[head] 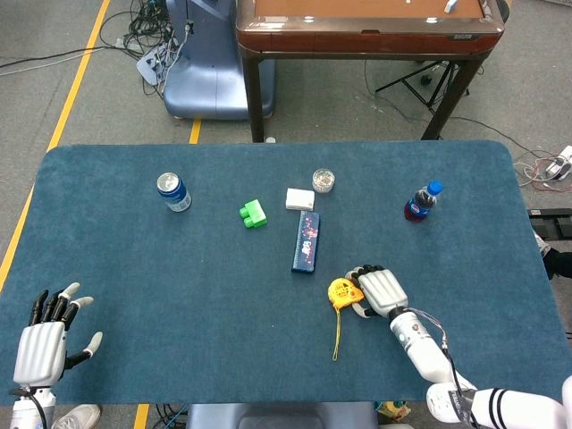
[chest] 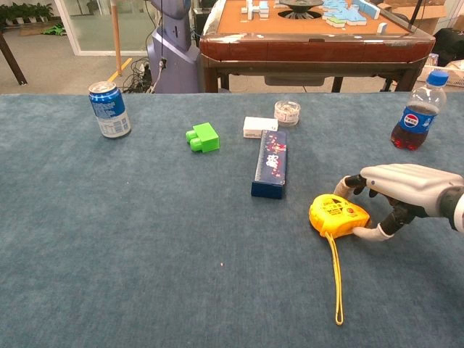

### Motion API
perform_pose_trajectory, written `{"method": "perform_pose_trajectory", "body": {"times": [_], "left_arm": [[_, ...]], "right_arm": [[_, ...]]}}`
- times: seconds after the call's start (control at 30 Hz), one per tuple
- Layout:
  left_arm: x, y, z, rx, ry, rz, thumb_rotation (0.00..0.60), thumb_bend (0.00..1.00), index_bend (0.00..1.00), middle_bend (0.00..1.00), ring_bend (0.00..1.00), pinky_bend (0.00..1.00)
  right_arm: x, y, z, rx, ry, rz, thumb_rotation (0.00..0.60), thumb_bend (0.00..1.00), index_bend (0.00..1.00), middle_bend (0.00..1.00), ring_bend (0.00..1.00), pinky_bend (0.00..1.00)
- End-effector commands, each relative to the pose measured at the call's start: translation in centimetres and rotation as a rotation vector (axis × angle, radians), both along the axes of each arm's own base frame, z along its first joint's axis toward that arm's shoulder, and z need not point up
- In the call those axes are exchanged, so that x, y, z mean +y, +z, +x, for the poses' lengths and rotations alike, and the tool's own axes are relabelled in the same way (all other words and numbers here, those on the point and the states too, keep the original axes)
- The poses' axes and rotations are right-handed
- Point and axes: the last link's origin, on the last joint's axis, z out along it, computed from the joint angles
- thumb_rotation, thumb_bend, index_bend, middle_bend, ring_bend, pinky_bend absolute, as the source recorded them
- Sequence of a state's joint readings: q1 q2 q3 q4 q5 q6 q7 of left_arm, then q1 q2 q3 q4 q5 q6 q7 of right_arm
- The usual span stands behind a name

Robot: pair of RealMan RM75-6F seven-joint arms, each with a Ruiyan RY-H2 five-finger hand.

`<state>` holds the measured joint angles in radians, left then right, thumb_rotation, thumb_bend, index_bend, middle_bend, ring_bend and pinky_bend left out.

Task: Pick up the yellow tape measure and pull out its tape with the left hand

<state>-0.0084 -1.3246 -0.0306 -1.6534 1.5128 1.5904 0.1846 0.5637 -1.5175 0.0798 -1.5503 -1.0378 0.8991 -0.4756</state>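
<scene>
The yellow tape measure (head: 345,292) (chest: 336,215) lies flat on the blue table, its yellow wrist strap (chest: 336,275) trailing toward the front edge. My right hand (head: 382,290) (chest: 406,192) sits just right of it, palm down. Its fingers (chest: 353,183) curve over the case's far right side and its thumb (chest: 371,233) lies against the near right side. The case still rests on the cloth. My left hand (head: 40,344) hovers at the front left corner with its fingers spread and nothing in it; the chest view does not show it.
A dark blue box (head: 306,242) (chest: 270,163) lies just left and beyond the tape measure. Further back are a white block (chest: 259,127), a small clear jar (chest: 287,112), a green brick (chest: 203,137), a blue can (chest: 109,109) and a cola bottle (chest: 418,110).
</scene>
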Motion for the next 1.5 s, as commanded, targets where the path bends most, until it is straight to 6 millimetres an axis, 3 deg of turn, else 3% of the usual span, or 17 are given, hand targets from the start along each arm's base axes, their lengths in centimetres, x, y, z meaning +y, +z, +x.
{"method": "perform_pose_trajectory", "body": {"times": [0.03,0.13,0.33,0.8,0.87,0.97,1.03,1.5], "left_arm": [[0.0,0.0,0.0,0.0,0.0,-0.002,0.6,0.23,0.3,0.12,0.1,0.0],[0.0,0.0,0.0,-0.001,-0.001,-0.005,0.6,0.23,0.3,0.12,0.1,0.0],[0.0,-0.1,-0.1,-0.004,0.003,-0.007,0.6,0.23,0.3,0.12,0.1,0.0],[-0.3,0.3,-0.2,-0.005,0.005,0.008,0.6,0.23,0.3,0.12,0.1,0.0],[-0.4,0.4,-0.2,-0.005,0.004,0.012,0.6,0.23,0.3,0.12,0.1,0.0],[-0.4,0.5,-0.2,-0.006,0.005,0.013,0.6,0.23,0.3,0.12,0.1,0.0],[-0.5,0.5,-0.3,-0.006,0.006,0.013,0.6,0.23,0.3,0.12,0.1,0.0],[-0.2,0.1,0.0,-0.006,-0.003,-0.001,0.6,0.23,0.3,0.12,0.1,0.0]], "right_arm": [[0.0,0.3,0.0,0.01,0.015,-0.011,0.6,0.51,0.34,0.26,0.2,0.22],[-0.2,0.6,0.4,0.022,0.038,-0.015,0.6,0.52,0.34,0.26,0.2,0.22],[-1.0,0.9,3.1,0.041,0.143,-0.008,0.6,0.52,0.34,0.26,0.2,0.22],[-1.3,-1.8,8.7,0.043,0.302,0.081,0.6,0.52,0.34,0.26,0.2,0.22],[-1.4,-1.9,9.4,0.043,0.324,0.071,0.6,0.47,0.32,0.25,0.2,0.22],[-1.4,-2.0,9.9,0.038,0.337,0.061,0.6,0.31,0.25,0.22,0.19,0.22],[-1.3,-1.9,10.0,0.033,0.336,0.062,0.6,0.27,0.24,0.22,0.19,0.22],[-0.7,-2.3,10.5,0.012,0.317,0.057,0.6,0.2,0.24,0.22,0.19,0.22]]}}
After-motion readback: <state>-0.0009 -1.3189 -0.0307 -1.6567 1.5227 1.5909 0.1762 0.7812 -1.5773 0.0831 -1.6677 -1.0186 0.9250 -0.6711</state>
